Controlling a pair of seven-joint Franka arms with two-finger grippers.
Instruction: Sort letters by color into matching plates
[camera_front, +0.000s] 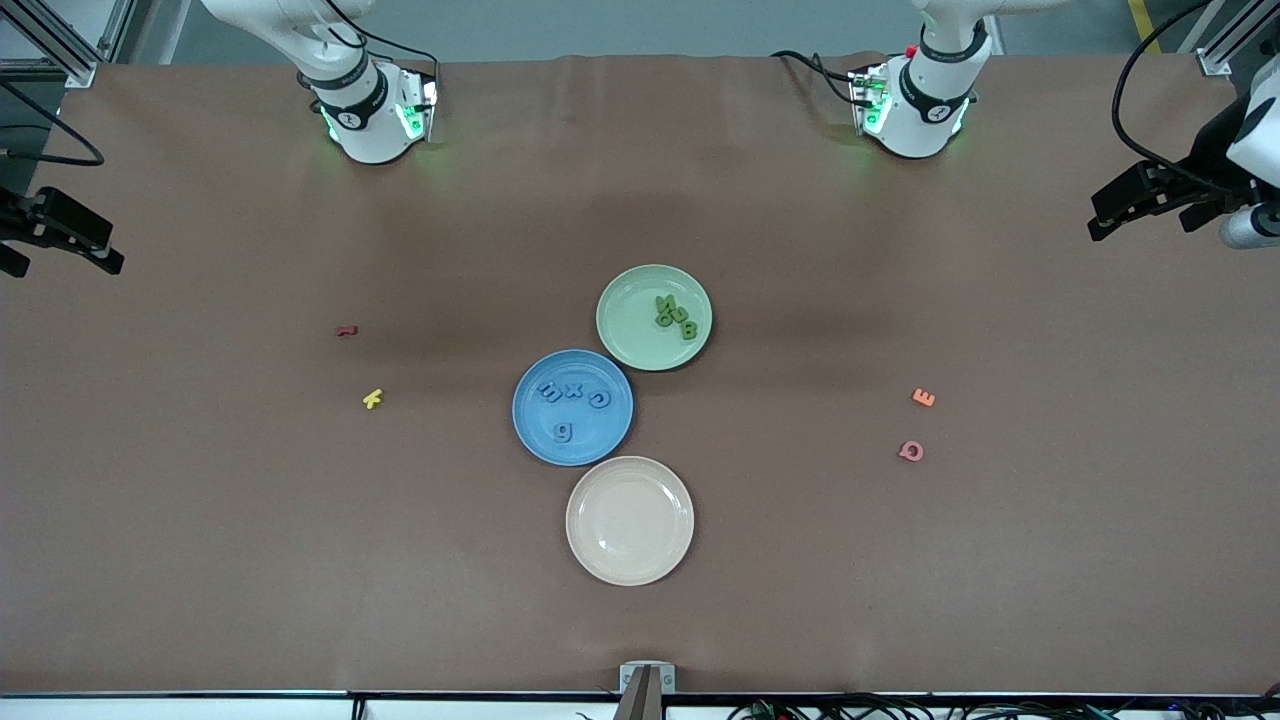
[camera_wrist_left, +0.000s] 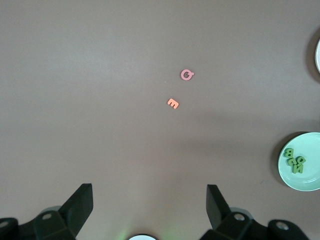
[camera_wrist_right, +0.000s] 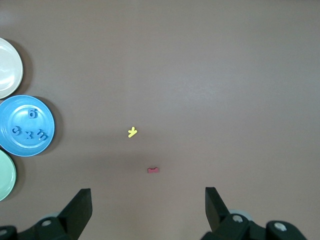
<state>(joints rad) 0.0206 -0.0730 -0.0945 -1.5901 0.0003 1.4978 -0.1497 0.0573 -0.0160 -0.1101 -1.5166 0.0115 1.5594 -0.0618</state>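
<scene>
blue letters (camera_front: 572, 401) lie in the blue plate (camera_front: 528, 425), green letters (camera_front: 676, 315) in the green plate (camera_front: 625, 320); left pincer (camera_wrist_left: 150, 202) and right pincer (camera_wrist_right: 148, 205) hang wide open, empty, over bare table (camera_front: 900, 560).

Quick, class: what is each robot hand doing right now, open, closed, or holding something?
Left hand: open, holding nothing, over bare table at the left arm's end.
Right hand: open, holding nothing, over bare table at the right arm's end.
</scene>
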